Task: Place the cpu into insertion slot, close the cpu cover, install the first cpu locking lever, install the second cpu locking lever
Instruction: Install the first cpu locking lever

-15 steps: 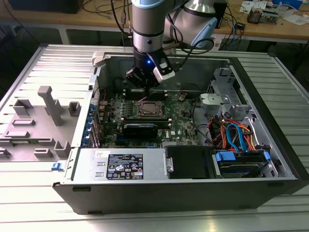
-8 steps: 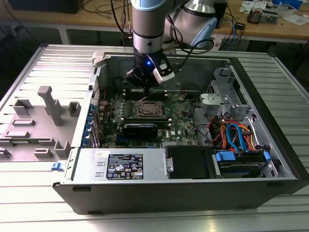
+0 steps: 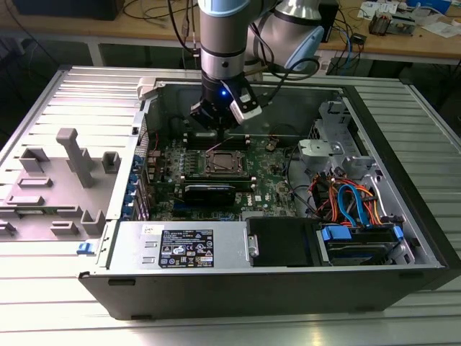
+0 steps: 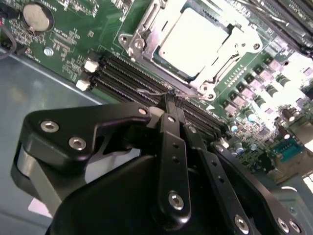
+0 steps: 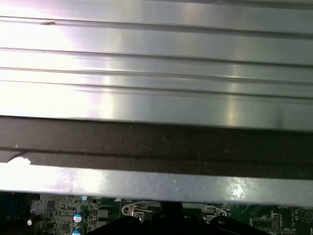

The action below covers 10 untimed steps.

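Observation:
The cpu (image 4: 193, 39) lies flat in the insertion slot (image 3: 223, 163), its bright metal top showing through the window of the cpu cover (image 4: 138, 35), which is down around it. My gripper (image 4: 170, 98) hangs just beside the socket over the memory slots, fingers drawn together to a point. A thin wire locking lever (image 4: 152, 91) runs past the fingertips; I cannot tell whether it is pinched. In the exterior view the gripper (image 3: 218, 122) sits just behind the socket, and a thin lever (image 3: 218, 147) stands raised there.
The motherboard (image 3: 169, 162) lies inside an open computer case (image 3: 288, 285). Black memory slots (image 4: 124, 73) run next to the socket. A drive cage with orange and blue cables (image 3: 349, 202) fills the exterior view's right. A case wall (image 5: 156, 142) stands close in the first wrist view.

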Each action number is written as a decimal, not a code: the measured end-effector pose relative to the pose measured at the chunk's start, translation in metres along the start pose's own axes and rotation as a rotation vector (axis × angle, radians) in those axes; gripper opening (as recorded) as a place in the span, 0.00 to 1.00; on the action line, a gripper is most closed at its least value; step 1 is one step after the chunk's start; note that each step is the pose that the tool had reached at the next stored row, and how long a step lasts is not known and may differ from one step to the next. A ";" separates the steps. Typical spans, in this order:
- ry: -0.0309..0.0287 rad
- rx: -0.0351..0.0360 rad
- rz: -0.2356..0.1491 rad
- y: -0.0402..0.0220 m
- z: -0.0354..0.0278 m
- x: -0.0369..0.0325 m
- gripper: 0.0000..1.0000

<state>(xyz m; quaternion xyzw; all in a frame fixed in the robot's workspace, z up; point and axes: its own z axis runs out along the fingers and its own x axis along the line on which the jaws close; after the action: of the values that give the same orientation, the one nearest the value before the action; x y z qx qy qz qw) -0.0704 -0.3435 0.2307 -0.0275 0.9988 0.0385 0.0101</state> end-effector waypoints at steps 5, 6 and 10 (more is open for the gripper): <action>0.0001 0.0001 0.000 -0.0002 0.0024 -0.0059 0.11; 0.0000 0.0001 0.000 -0.0003 0.0031 -0.0077 0.11; 0.0001 0.0018 0.000 -0.0008 0.0073 -0.0148 0.11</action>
<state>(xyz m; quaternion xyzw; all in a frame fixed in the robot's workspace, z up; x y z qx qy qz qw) -0.0554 -0.3429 0.2237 -0.0274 0.9989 0.0376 0.0101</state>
